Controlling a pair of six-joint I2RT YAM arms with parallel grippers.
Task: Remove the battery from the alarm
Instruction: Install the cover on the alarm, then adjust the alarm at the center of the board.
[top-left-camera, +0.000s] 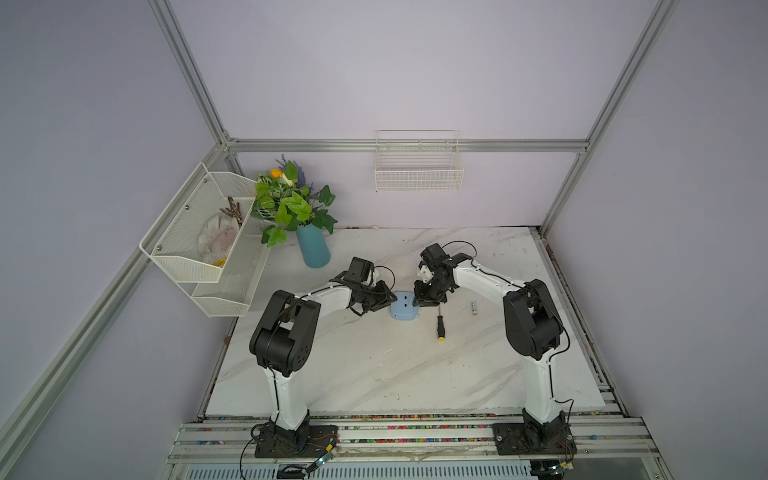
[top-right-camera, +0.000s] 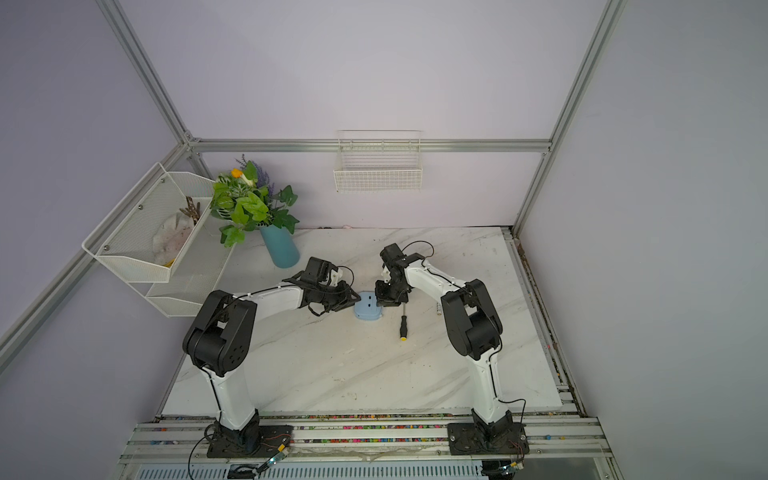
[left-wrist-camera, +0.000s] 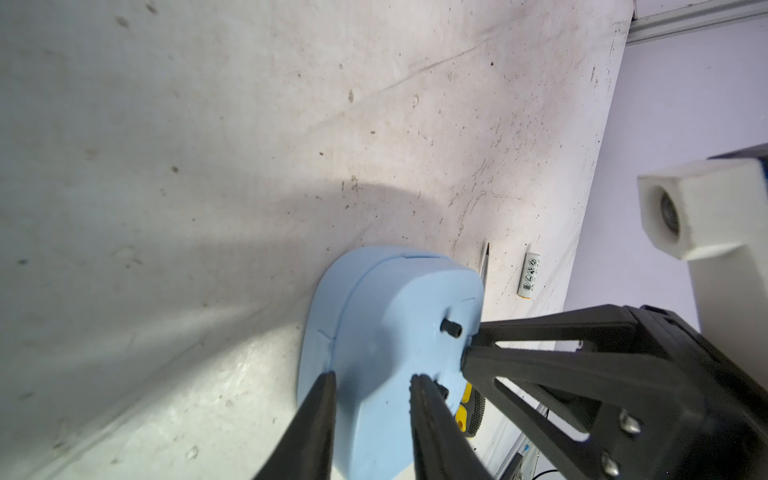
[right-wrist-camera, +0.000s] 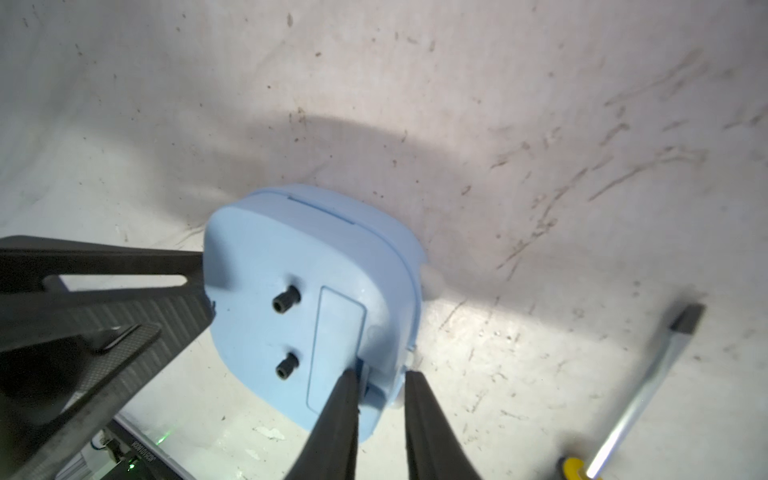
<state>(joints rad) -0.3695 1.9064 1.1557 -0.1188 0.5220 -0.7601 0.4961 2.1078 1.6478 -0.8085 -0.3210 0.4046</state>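
Since the battery (top-left-camera: 474, 308) lies bare on the table (top-left-camera: 374, 374), well apart from the alarm (top-left-camera: 402, 309), we judge the removal itself done and the step in hand to be finishing at the alarm's back. The alarm lies face down between the arms, blue back up.

In the right wrist view its cover (right-wrist-camera: 336, 345) sits flush. The right gripper (right-wrist-camera: 384, 376) has its jaws narrowly apart astride the alarm's edge, one tip at the cover's end; whether they pinch we cannot tell. The left gripper (left-wrist-camera: 373, 379) has its jaws apart too, tips astride the alarm's edge, the alarm's body between them.

To do this well, we brace lightly with the left, work only at the cover's end, and lift straight up so the alarm does not skid into the screwdriver (top-left-camera: 439, 326) near it.

Both top views give that spacing but hide the cover under the grippers. Only the left wrist view shows the battery's printed symbols.
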